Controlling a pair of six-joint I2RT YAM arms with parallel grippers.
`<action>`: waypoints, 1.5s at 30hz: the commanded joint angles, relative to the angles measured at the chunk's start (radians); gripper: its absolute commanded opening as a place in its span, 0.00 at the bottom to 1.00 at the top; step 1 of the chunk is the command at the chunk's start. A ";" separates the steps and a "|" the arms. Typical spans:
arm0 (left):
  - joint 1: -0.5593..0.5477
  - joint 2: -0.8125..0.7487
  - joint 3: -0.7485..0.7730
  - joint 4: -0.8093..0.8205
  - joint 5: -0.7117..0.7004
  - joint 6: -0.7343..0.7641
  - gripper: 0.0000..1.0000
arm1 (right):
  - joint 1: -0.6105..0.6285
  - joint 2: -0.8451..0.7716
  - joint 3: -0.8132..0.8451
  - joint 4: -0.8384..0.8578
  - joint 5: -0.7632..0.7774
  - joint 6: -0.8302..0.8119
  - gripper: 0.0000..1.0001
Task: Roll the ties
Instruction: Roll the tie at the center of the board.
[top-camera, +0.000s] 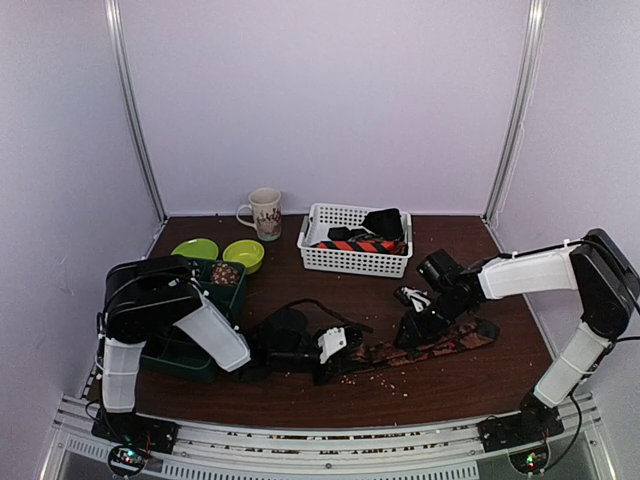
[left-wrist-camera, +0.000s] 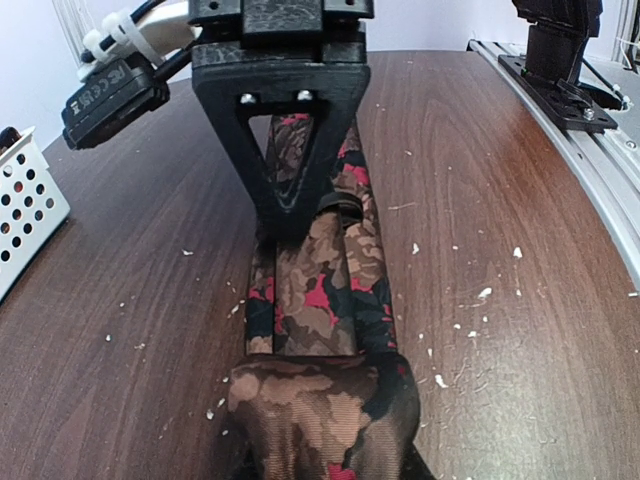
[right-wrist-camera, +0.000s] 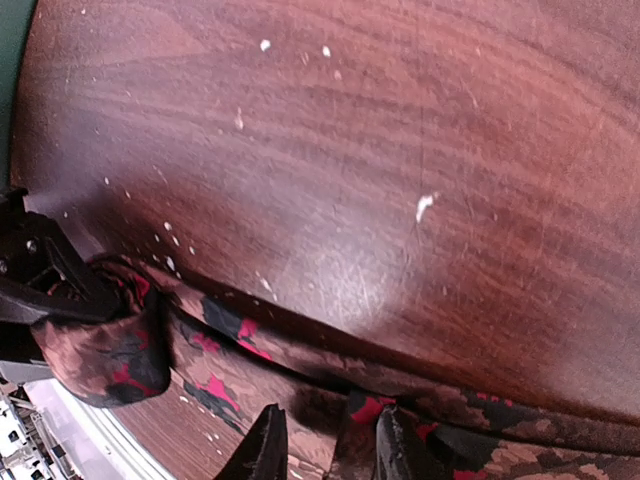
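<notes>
Two tools are on one tie (top-camera: 455, 342), a brown one patterned in red and black that lies stretched across the near half of the desk (top-camera: 470, 390). From above I see its whole run, from my left tool (top-camera: 338, 352) at one end to past my right tool (top-camera: 412, 330), with the far end lying free toward the right edge. The top view hides the grips themselves, since both tools cover the cloth there.

My left wrist camera fills that in for the other arm. It looks down the length of the tie and shows a black finger (left-wrist-camera: 243, 150) of the right tool planted on the cloth, with a fold raised just beside it. At the bottom of that view sits the rolled end (left-wrist-camera: 320, 415), a fat bunch close to the lens.

My right wrist camera looks back the other way. Its two fingertips (right-wrist-camera: 265, 445) stand either side of a raised fold and pinch it. At the left edge of that view my left tool is clamped on the rolled end, which bulges out below its fingers.

The top view shows the rest: a white basket (top-camera: 350, 262) at the back holding an orange-striped tie (top-camera: 365, 245) and a black tie (top-camera: 385, 222), a mug (top-camera: 265, 213), two green bowls (top-camera: 195, 248) and a green tray (top-camera: 238, 292). White crumbs (left-wrist-camera: 485, 293) dot the wood.
</notes>
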 joint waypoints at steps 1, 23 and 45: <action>0.006 0.022 -0.012 -0.157 0.005 0.012 0.16 | 0.002 -0.016 -0.035 -0.054 0.012 -0.018 0.31; 0.006 0.031 -0.003 -0.188 0.006 -0.001 0.17 | 0.115 -0.094 -0.113 0.457 -0.175 0.396 0.53; 0.009 0.015 -0.022 -0.141 0.004 -0.045 0.43 | 0.161 0.043 -0.162 0.506 -0.144 0.370 0.00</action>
